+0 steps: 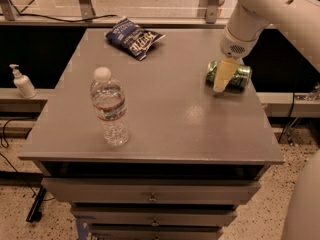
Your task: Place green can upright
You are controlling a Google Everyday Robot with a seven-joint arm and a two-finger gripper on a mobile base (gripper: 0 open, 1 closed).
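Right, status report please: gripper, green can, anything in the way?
Gripper at the green can, near right edge of table. Can on its side, not upright. Nothing between; water bottle and chip bag well clear.

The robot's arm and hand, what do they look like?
The arm is white, with rounded shells and a dotted grille near the wrist. The hand is pale yellow and narrow, at the green can at the right of the table. No cables show.

Lab: end effector (220, 83) over drawer cabinet (150, 198)
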